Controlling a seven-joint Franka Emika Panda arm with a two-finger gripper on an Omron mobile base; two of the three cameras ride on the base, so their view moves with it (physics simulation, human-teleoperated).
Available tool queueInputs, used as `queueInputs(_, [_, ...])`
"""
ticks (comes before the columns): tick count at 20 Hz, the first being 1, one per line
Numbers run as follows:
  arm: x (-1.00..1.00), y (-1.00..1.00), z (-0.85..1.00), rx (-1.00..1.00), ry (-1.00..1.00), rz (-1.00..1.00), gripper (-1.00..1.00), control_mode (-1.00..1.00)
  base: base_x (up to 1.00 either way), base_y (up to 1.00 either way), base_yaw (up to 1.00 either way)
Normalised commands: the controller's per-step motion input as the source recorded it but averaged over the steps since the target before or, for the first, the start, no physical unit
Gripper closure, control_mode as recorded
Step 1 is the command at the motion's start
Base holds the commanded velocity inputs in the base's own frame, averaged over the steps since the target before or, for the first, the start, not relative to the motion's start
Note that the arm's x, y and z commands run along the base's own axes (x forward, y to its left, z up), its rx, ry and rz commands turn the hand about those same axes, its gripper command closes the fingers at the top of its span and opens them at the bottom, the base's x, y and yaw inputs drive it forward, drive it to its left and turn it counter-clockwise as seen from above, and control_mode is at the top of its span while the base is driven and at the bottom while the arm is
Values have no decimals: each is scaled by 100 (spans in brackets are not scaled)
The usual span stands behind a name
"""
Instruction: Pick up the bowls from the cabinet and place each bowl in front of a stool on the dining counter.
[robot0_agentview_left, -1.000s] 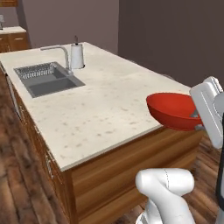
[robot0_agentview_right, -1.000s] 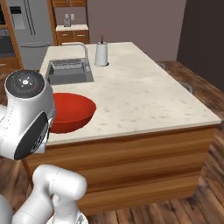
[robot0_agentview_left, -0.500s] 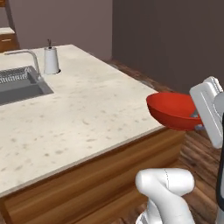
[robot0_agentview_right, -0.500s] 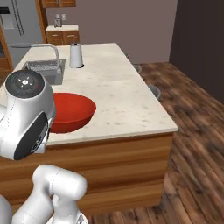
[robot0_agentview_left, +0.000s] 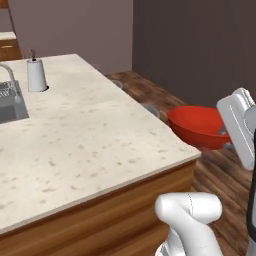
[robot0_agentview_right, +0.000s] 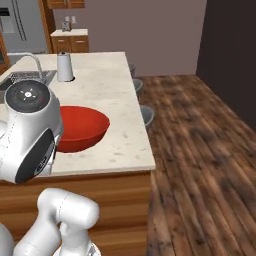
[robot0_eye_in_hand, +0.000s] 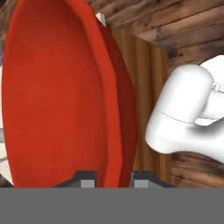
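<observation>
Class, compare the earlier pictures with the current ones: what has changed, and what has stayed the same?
The whole view has shifted along the dining counter toward its far corner, so the base has driven; the sink has slid nearly out of frame. The gripper stays clamped on the red bowl, carried as before.

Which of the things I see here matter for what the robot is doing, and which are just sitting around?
In use:
- glossy red bowl, clamped by the gripper
- beige speckled stone dining counter
- grey stools beside it

Just there:
- white paper towel roll
- grey inset sink
</observation>
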Motion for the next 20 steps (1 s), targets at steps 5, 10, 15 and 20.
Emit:
queueInputs(5, [0,0,0,0,0,0,100,100,53,-100,36])
queueInputs(10, [0,0,0,0,0,0,100,100,14,-100,40])
queueInputs(15, [0,0,0,0,0,0,100,100,-17,-100,43])
queueInputs(20, [0,0,0,0,0,0,100,100,-6,-100,45])
